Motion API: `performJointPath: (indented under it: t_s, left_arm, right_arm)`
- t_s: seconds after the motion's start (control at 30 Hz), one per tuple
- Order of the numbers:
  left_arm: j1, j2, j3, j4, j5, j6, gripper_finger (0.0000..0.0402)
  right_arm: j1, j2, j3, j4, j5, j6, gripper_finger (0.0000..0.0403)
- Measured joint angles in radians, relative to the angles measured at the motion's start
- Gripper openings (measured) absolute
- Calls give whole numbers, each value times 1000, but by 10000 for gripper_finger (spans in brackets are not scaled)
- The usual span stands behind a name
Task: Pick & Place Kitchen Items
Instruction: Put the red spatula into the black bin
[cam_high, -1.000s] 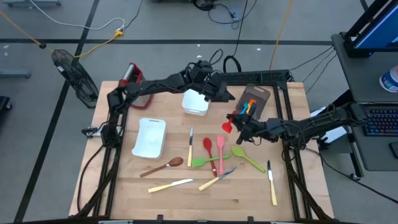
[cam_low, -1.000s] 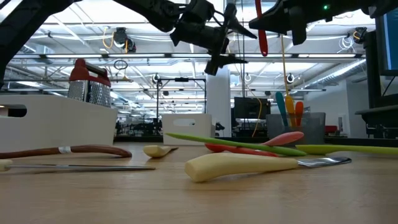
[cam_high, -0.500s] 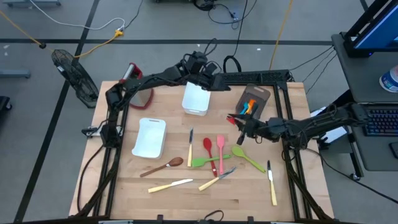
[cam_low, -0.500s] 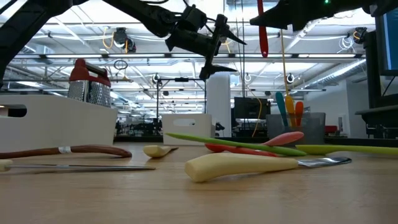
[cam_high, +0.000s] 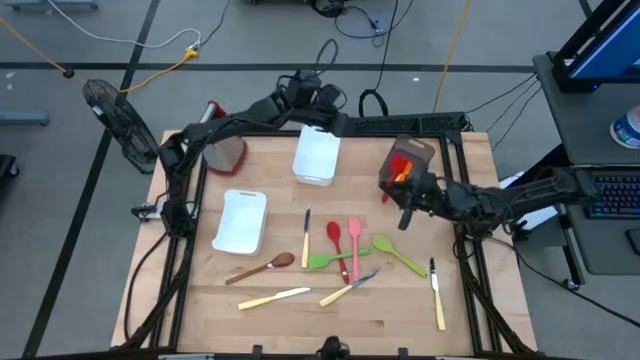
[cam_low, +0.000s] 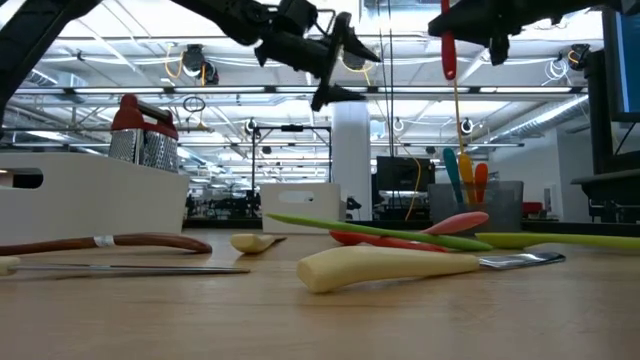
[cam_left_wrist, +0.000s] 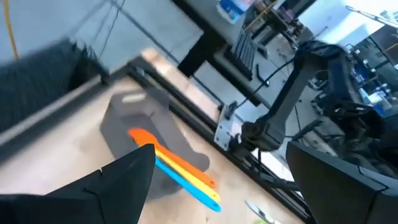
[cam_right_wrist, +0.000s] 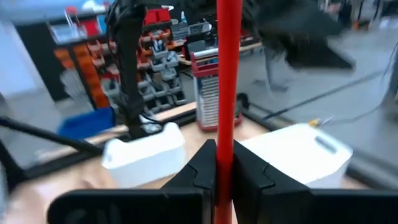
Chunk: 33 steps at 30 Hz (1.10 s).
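Red is what I see first: my right pincer (cam_right_wrist: 217, 165) is clamped on the red utensil (cam_right_wrist: 227, 68), its handle squeezed between the two fingers and running top to bottom across the wrist camera's view. From the low view that red utensil (cam_low: 449, 55) hangs upright, long axis vertical, well above the surface (cam_high: 250, 320). From overhead the right pincer (cam_high: 400, 192) sits beside the brown holder (cam_high: 412, 152) at the far right part of the surface, where orange, yellow and blue handles (cam_left_wrist: 177, 169) already stand, leaning out of the holder.

My left pincer (cam_high: 330, 108) is spread wide with nothing between its fingers; it is raised at the far edge, just beyond the white tub (cam_high: 316, 158).

On the surface, the rest of the kitchen items lie flat in a loose cluster near the middle. The red spoon (cam_high: 334, 238) and pink spatula (cam_high: 355, 240) lie side by side, long axes running near to far. The green spatula (cam_high: 400, 255) slants from the centre toward the near right. A second green utensil (cam_high: 330, 260) lies crosswise. The wooden spoon (cam_high: 265, 267) slants with its bowl toward the centre. Two cream-handled knives (cam_high: 275, 297) lie near the front edge, and another knife (cam_high: 437, 295) lies near to far at the right. A second white tub (cam_high: 242, 222) sits left of the cluster, and the red-topped grater (cam_high: 222, 140) stands at the far left.
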Motion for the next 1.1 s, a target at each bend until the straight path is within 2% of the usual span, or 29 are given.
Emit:
performJointPath:
  t_s: [0.23,0.3,0.4,0.5,0.63,1.1]
  left_arm:
    - [-75,-103,0,-40,-9,154,368]
    - [-109,-128,0,-80,-19,206,367]
    - [-164,-163,0,-137,-105,271,367]
    - [-215,-189,0,-188,-197,312,367]
    - [-280,-216,0,-219,-269,371,367]
    - [-411,-240,1,-279,-309,447,367]
  right_arm:
    - [-24,-76,0,-79,-36,215,15]
    - [-48,-88,0,-94,-98,264,15]
    - [-102,-99,0,-99,-220,376,15]
    - [-169,-106,0,-105,-295,467,15]
    - [-277,-109,0,-120,-379,559,15]
    - [-673,-96,0,-191,-780,844,15]
